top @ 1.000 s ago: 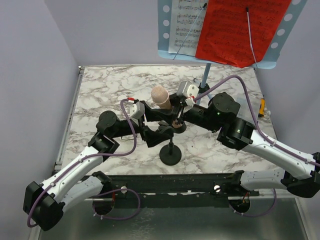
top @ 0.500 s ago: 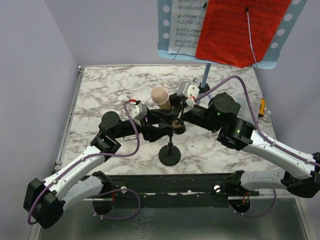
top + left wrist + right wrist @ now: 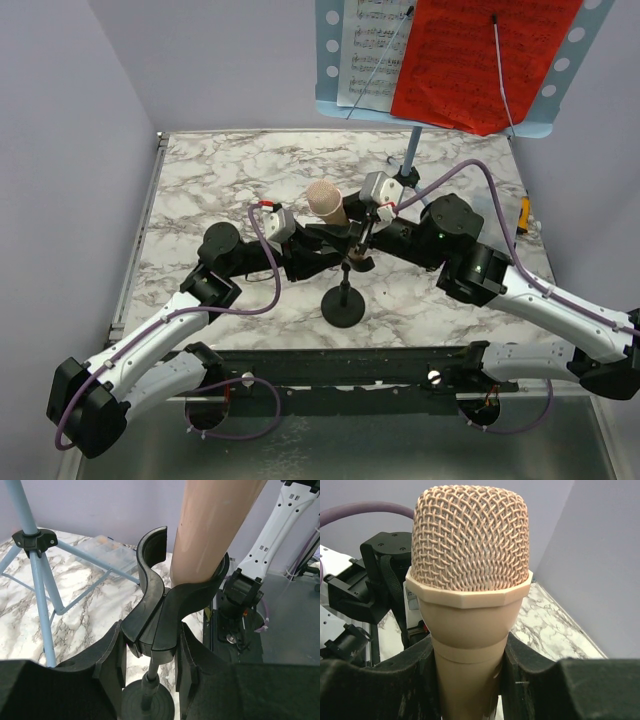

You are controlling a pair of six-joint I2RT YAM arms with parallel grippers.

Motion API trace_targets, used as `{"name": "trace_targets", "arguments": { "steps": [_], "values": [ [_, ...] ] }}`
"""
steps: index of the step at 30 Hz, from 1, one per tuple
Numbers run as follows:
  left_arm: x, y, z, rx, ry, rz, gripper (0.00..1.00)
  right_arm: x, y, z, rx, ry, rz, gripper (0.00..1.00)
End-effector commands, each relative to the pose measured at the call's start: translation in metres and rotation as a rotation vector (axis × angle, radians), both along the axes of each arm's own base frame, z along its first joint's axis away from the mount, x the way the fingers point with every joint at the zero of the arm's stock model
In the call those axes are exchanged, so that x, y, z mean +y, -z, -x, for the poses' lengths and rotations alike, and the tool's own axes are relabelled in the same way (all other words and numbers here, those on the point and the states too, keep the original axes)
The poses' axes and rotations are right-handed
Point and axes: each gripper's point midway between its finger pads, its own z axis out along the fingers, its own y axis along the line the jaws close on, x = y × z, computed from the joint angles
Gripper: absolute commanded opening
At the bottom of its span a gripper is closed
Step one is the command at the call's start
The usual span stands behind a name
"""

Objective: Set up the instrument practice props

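Observation:
The pinkish-beige microphone tilts above the black round-based stand near the table's middle. My right gripper is shut on the microphone body, just below the mesh head. The tapered body sits in the stand's black clip. My left gripper has closed on the clip's lower block, one finger on each side, above the round base. The light blue music stand at the back carries white sheet music and a red sheet.
The music stand's pole rises just behind my right wrist, and its tripod legs spread over the marble behind the clip. A small clear box lies to the right of them. A yellow item sits at the table's right edge.
My left gripper has closed from wide open onto the clip. The microphone, with the right gripper, has shifted slightly toward the stand.

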Motion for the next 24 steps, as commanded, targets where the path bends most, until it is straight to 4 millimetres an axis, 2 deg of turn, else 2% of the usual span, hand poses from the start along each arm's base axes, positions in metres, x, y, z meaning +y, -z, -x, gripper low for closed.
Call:
{"name": "trace_targets", "arguments": {
  "steps": [1, 7, 13, 24],
  "values": [
    [-0.002, 0.010, 0.006, 0.016, 0.044, -0.044, 0.00, -0.003, 0.006, 0.001, 0.000, -0.001, -0.022, 0.00],
    [-0.001, 0.010, 0.007, 0.009, 0.046, -0.045, 0.00, -0.006, 0.025, -0.001, 0.033, 0.018, -0.020, 0.00],
    [-0.001, 0.010, 0.008, 0.013, 0.046, -0.046, 0.00, -0.016, 0.031, 0.002, 0.042, 0.033, -0.050, 0.00],
    [0.000, 0.006, 0.012, 0.011, 0.058, -0.037, 0.00, -0.019, 0.049, 0.002, 0.060, 0.045, -0.055, 0.00]
  ]
}}
